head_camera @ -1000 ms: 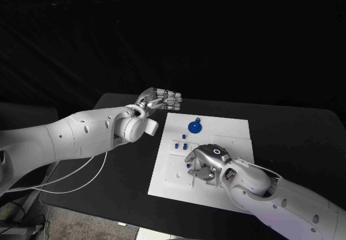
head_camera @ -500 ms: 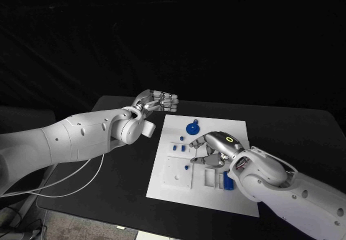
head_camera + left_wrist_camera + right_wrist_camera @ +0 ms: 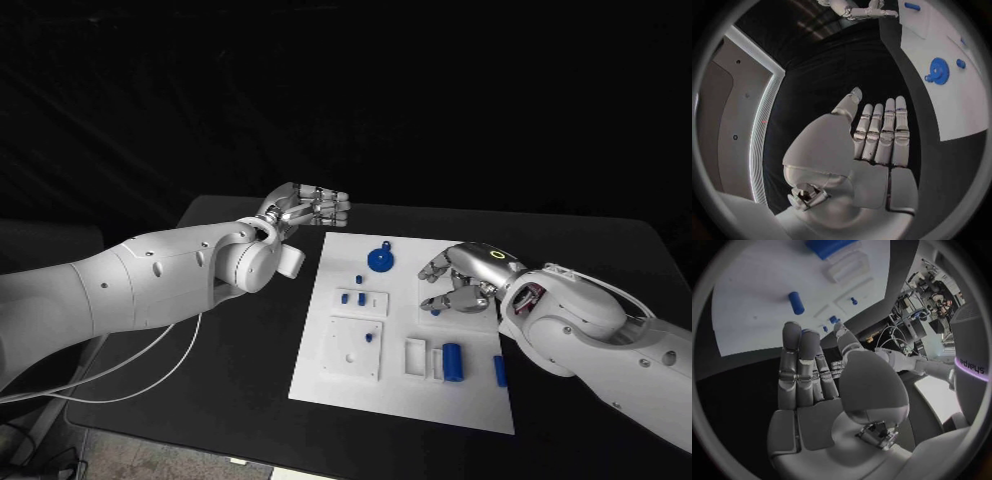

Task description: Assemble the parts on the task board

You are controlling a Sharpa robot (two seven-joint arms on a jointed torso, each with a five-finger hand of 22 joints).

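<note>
Our right hand (image 3: 464,280) hovers over the right-hand side of the white task board (image 3: 462,400), fingers loosely curled and apart, holding nothing; the right wrist view shows those fingers (image 3: 803,365) stretched out side by side, with the thumb standing off from them. Our left hand (image 3: 310,205) hangs above the black table (image 3: 606,260), just off the board's far left corner, and it too is empty. From the left wrist, its fingers (image 3: 882,132) lie straight and close together, the palm bare.

On the board, a blue gear (image 3: 381,261) sits near the far edge with its own small blue tab on the far side. Two short blue pieces (image 3: 355,297) stand in a raised white block at the board's left side, and a small blue peg (image 3: 359,278) rests a little farther off. A small blue piece (image 3: 369,338) lies in a square recessed plate nearer to us. A blue cylinder (image 3: 454,362) lies beside the open white trays toward the near edge, and a blue bar (image 3: 500,371) rests close to the board's right border. A blue speck (image 3: 436,311) shows just under our right hand; we cannot tell what it is.
</note>
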